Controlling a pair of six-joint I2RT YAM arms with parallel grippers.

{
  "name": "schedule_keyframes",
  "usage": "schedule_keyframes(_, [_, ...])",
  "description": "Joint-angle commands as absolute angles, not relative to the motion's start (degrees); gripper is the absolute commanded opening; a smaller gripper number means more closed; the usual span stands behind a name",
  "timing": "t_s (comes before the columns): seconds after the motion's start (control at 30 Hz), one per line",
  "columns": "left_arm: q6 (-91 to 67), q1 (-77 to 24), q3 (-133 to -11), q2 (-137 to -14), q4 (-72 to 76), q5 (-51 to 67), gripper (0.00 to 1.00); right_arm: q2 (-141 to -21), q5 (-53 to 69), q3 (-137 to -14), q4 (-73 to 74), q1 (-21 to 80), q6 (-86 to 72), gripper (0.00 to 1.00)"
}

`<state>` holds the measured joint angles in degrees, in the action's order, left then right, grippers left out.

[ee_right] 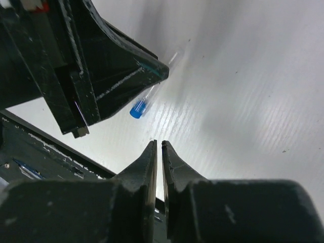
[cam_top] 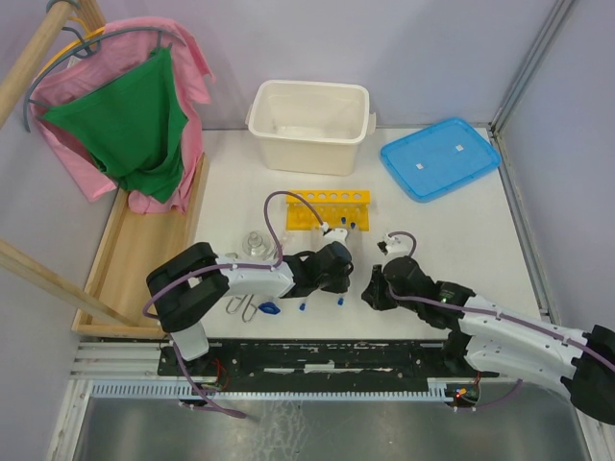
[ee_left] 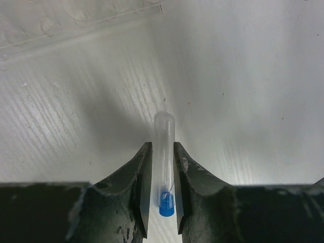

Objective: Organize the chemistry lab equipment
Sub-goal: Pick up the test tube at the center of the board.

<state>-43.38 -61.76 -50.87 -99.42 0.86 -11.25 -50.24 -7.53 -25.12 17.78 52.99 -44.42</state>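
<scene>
- Tube with a blue cap [ee_left: 164,132] sits pinched between the jaws of the left gripper [ee_left: 162,148], low centre of the top view. The cap is toward the wrist, which we judge leaves the rounded end free to enter a hole.
- Just right of it, the right gripper [ee_right: 158,145] has its fingers almost pressed together on nothing.
- Further up, at centre frame, the yellow rack [cam_top: 327,208] waits, with the white tub [cam_top: 309,115] beyond.

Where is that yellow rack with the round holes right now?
In the overhead view, the yellow rack sits mid-table, just nearer the arms than the white tub and to the left of the blue lid.
</scene>
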Motion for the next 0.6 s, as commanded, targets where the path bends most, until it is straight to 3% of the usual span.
schedule_keyframes(0.0, [-40.20, -62.04, -53.28, -96.85, -0.53, -14.69, 0.30, -49.88, -7.53, -23.43, 12.19, 54.67, -47.61, 0.14])
schedule_keyframes(0.57, [-37.53, -61.88, -56.33, -97.25, -2.64, -17.26, 0.30, -64.07, -17.81, -24.31, -3.46, 70.29, -49.56, 0.10])
